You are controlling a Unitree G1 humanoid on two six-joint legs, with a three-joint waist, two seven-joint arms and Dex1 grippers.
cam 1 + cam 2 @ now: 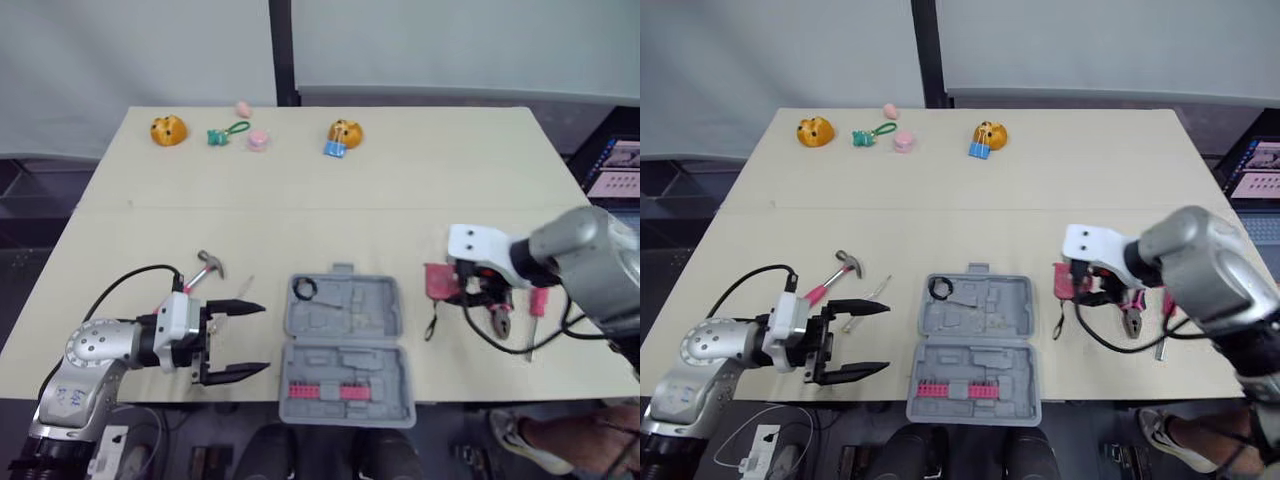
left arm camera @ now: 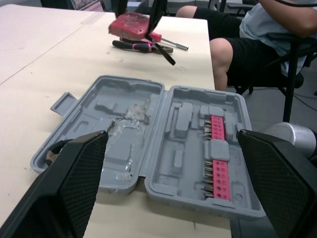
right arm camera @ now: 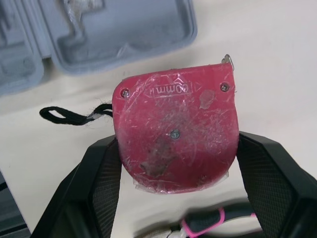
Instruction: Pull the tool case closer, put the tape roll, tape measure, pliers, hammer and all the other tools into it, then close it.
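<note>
The right gripper (image 3: 176, 143) has its two black fingers closed on the sides of the flat red plastic tape measure (image 1: 436, 281). The tape measure's thin black wrist loop (image 3: 62, 116) hangs out to one side. I cannot tell if the tape measure is lifted or is touching the pale wooden table (image 1: 330, 200).

Clock places here are as the head camera sees the table, with 12 o'clock at the far edge. Close by the right gripper, at 4 o'clock, lie the pliers with pink and black handles (image 1: 498, 318). Just past them is the screwdriver with a pink handle (image 1: 537, 303).

At 8 o'clock from the tape measure is the grey plastic tool case (image 1: 350, 300). It lies open and flat near the front edge of the table. A small black ring (image 1: 304, 288) sits in its far left corner. A row of pink bit holders (image 1: 320, 391) sits in the near half.

At 9 o'clock from the case is the left gripper (image 1: 262, 338). Its fingers are spread wide apart and hold nothing, and they point at the case. At 11 o'clock from that gripper lies the small hammer with a pink handle (image 1: 205, 268).

Far off at 12 o'clock, by the far edge, are two round orange toys (image 1: 168, 130), a green key chain (image 1: 225, 133) and a blue clip (image 1: 333, 149).
</note>
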